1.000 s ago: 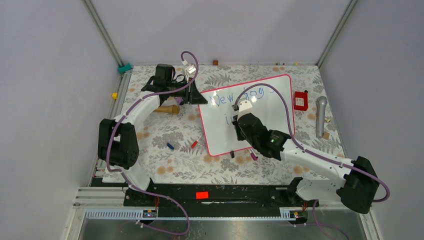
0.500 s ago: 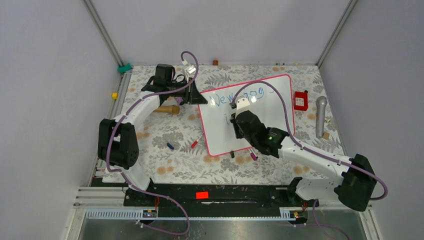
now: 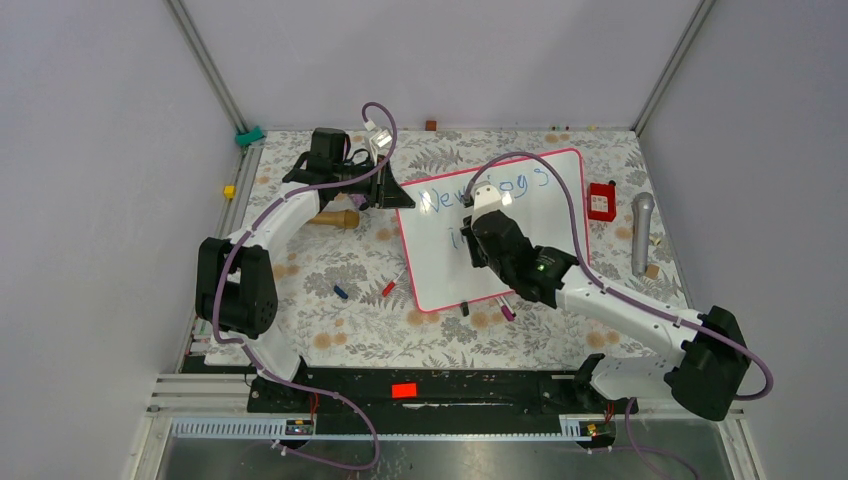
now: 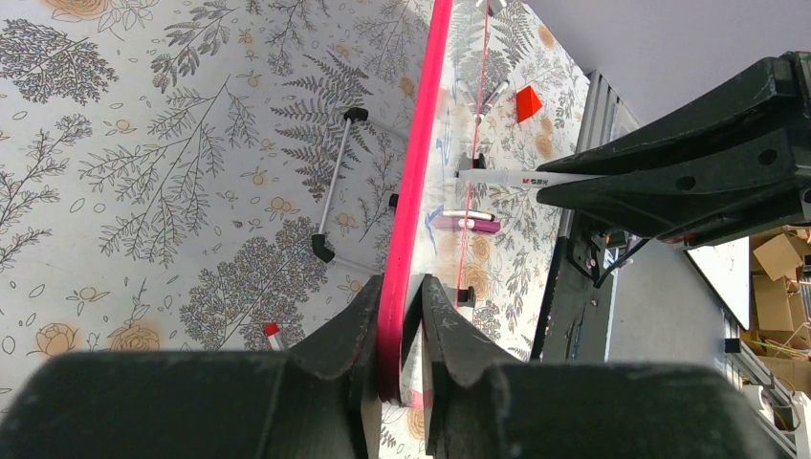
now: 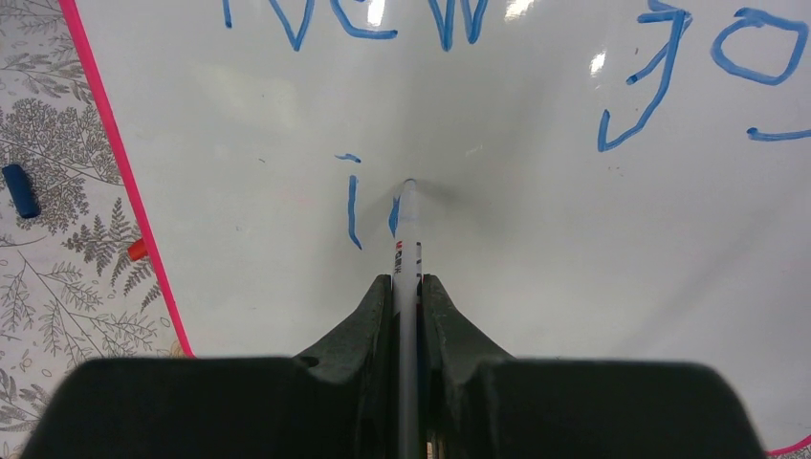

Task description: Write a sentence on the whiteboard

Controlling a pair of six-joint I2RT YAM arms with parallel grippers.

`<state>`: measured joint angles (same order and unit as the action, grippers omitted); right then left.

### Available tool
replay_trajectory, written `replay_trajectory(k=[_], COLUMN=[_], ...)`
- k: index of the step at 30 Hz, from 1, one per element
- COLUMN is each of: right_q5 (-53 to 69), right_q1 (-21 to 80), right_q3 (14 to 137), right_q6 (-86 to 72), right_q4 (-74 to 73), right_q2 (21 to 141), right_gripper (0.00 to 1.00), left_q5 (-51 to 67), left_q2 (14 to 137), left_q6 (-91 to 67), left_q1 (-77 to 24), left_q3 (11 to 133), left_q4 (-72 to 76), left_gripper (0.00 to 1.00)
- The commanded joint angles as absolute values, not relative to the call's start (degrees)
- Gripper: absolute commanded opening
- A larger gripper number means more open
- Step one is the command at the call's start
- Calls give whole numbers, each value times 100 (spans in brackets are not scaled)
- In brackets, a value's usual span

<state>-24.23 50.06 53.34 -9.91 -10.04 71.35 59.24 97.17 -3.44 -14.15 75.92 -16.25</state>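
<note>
The whiteboard (image 3: 435,265), glossy white with a pink-red frame, lies slanted on the flowered table. Blue writing, the sentence (image 3: 440,198), reads "New jogs" on the top line (image 5: 335,19). Below it stand an "i" (image 5: 353,206) and a short stroke. My right gripper (image 5: 408,282) is shut on a white marker (image 5: 408,239), whose tip touches the board just right of the "i". From above, the right gripper (image 3: 470,250) sits over the board's middle. My left gripper (image 4: 402,306) is shut on the whiteboard's pink edge (image 4: 421,163), at its far left corner (image 3: 398,200).
A red box (image 3: 601,201) and a grey microphone (image 3: 641,232) lie right of the board. A wooden piece (image 3: 335,219), a blue cap (image 3: 341,292) and a red cap (image 3: 388,288) lie to its left. A purple marker (image 3: 507,312) rests by the board's near edge.
My right gripper has shifted slightly toward the far side with the marker. The left arm and the board have not moved.
</note>
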Motion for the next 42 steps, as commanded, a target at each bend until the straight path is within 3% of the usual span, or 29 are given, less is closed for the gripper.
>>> replay_trajectory(k=[1,22,42], right_q5=[-2505,-2310,-2169], right_q1=[4863,4843,4799], right_q3=[5577,4993,5690], right_q6=[-891,-1260,-1819], right_q4=[-1034,-1295,-2455], right_q2=[7216,6821,5680], right_gripper=[0,0,0], left_q5=[5122,5152,5179], left_q2=[9653,9620,9644], left_q6=[292,285,374], left_q1=[-1518,-1520,-1527], left_q3=[7654,7659,7635], left_q4=[-1423,-1423,-1423], left_gripper=[12,12,12])
